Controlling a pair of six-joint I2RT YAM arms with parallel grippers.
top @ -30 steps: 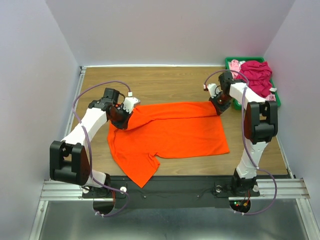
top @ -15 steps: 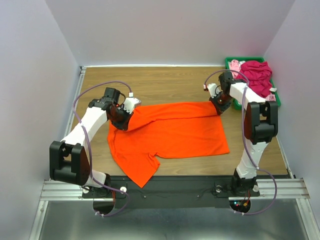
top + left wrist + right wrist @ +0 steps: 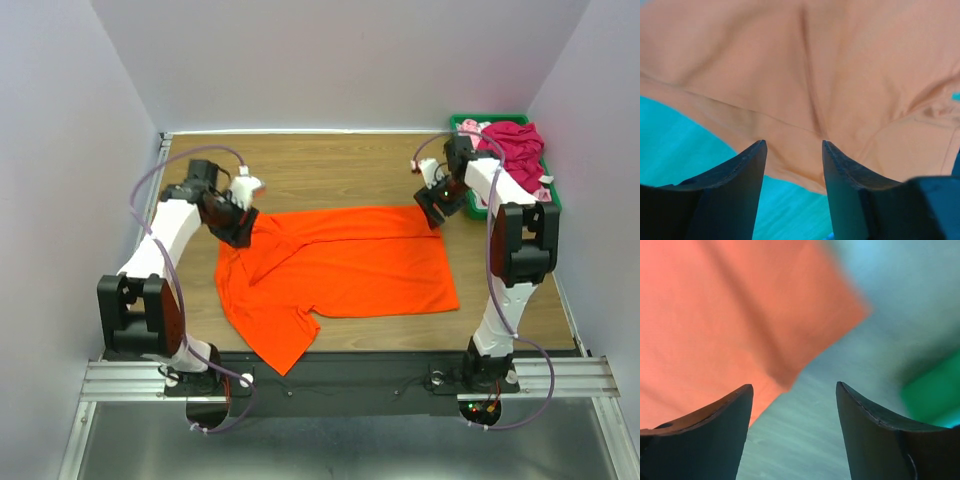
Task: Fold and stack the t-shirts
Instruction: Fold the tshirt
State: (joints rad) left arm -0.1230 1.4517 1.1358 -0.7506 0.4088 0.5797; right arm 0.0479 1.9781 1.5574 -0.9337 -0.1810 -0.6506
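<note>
Operator: Left gripper [image 3: 240, 228], report condition.

Technician: Its jaws stand apart with nothing between them. It hangs over the far left corner of the orange t-shirt [image 3: 340, 270]. In the left wrist view both fingers [image 3: 735, 175] are spread above the cloth, and the shirt's edge runs across the gap, with bare table [image 3: 680, 145] below it. Whether the fingertips touch the cloth cannot be told.

Operator: Right gripper [image 3: 431, 214]?

Technician: Likewise parted and gripping nothing. It hangs at the far right corner of the orange t-shirt. In the right wrist view that corner lies between and beyond the two fingers [image 3: 705, 435], with table surface to the right of it and the green bin [image 3: 935, 390] at the edge of the view.

Operator: State the position of the orange t-shirt.

Technician: It lies spread on the wooden table, between the two arms. A fold line runs across its far part from one gripper toward the other. One sleeve points toward the near edge on the left. The cloth around the left gripper is rumpled; the right half lies flat.

Operator: Other garments?

Technician: The magenta t-shirt [image 3: 515, 145] is heaped in the green bin at the far right corner of the table. The pale pink t-shirt [image 3: 468, 127] is bunched at the bin's far left end, touching the magenta t-shirt. Both are well apart from the orange t-shirt.
</note>
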